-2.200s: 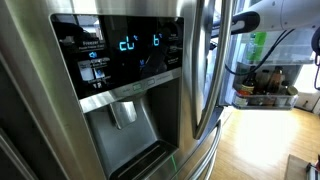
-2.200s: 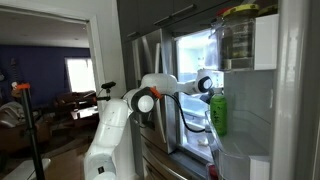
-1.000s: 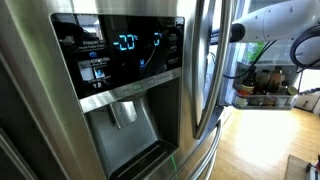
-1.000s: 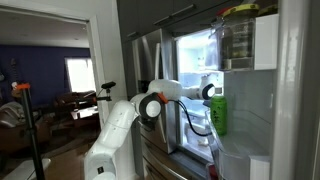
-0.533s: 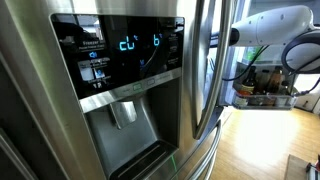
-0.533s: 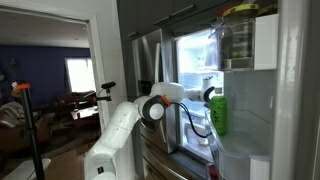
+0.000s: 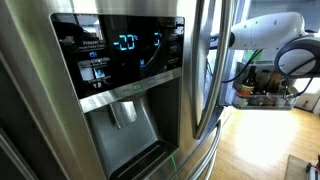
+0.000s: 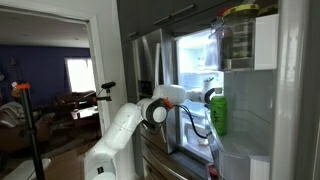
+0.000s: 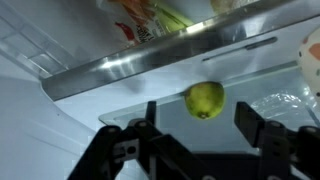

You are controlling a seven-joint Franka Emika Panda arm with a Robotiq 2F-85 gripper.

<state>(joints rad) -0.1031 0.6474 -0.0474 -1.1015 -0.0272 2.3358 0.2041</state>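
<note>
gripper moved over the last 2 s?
Yes. In an exterior view the gripper has pushed further into the fridge, lower and closer to the green bottle.

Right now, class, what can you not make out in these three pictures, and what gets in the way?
Fingers: an exterior view hides them behind the fridge door.
Yellow-green fruit: wrist view, blurred; its kind is unclear.
Packets above the shelf: wrist view, cut off by the top edge, labels unreadable.
Green bottle: an exterior view, too small to read.
</note>
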